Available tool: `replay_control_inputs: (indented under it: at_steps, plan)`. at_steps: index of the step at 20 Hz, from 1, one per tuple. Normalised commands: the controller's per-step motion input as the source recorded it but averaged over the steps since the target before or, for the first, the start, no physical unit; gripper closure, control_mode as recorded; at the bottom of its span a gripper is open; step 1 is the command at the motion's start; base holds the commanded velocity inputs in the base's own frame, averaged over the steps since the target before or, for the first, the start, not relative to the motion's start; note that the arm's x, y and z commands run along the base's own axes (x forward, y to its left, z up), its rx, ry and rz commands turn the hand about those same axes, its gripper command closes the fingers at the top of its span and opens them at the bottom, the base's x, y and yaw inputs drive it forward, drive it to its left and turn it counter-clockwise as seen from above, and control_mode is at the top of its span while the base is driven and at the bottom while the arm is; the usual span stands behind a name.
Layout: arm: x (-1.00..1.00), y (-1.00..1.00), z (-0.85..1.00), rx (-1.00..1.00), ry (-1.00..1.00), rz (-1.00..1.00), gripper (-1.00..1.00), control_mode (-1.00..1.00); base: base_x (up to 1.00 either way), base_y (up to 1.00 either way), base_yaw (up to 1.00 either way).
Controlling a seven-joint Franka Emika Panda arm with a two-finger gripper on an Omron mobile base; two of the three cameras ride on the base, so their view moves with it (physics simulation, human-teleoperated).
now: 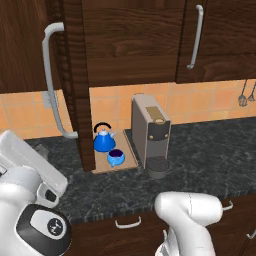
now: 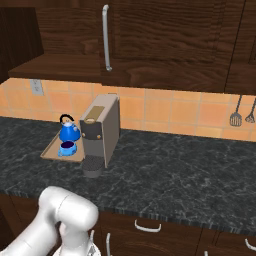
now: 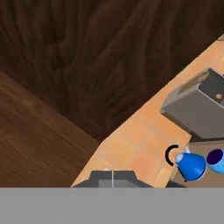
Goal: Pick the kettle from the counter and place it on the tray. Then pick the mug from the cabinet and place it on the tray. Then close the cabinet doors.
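The blue kettle (image 1: 104, 141) stands on the tan tray (image 1: 125, 165) on the dark counter (image 1: 210, 150), and the blue mug (image 1: 116, 158) sits on the tray just in front of it. From the right I see the kettle (image 2: 69, 133), the mug (image 2: 66, 148) and the tray (image 2: 50, 153) again. One cabinet door (image 1: 75, 100) stands swung out towards me, its curved handle (image 1: 50, 75) on the left face. My gripper (image 3: 113, 179) is shut and empty, left of the open door, with the kettle (image 3: 191, 166) and mug (image 3: 215, 158) off to its right.
A grey coffee machine (image 1: 150, 134) stands right beside the tray. A shut door with a bar handle (image 1: 196, 37) lies further right. Utensils (image 2: 235, 118) hang on the orange tiled wall. Drawer fronts (image 1: 127, 222) run under the counter edge.
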Motion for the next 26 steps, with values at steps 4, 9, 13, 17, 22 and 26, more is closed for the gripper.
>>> replay_control_inputs:
  at_steps: [4,9,13,17,22,26]
  plan:
    - [0.76,0.54,-0.15,-0.01,0.00,-0.17,1.00,-1.00,0.00,0.00,0.00]
    - [0.29,0.05,0.08,0.00,-0.04,-0.14,1.00,-1.00,0.00,0.00,0.00]
    - [0.52,-0.34,0.16,0.00,-0.01,-0.25,1.00,-1.00,0.00,0.00,0.00]
    - [0.48,-0.76,0.39,0.00,-0.01,-0.28,1.00,-1.00,0.00,0.00,0.00]
    - [0.28,-0.99,0.53,0.00,-0.11,-0.27,1.00,-1.00,0.00,0.00,0.00]
    - [0.24,-1.00,0.50,0.00,-0.13,-0.26,1.00,-1.00,0.00,0.00,0.00]
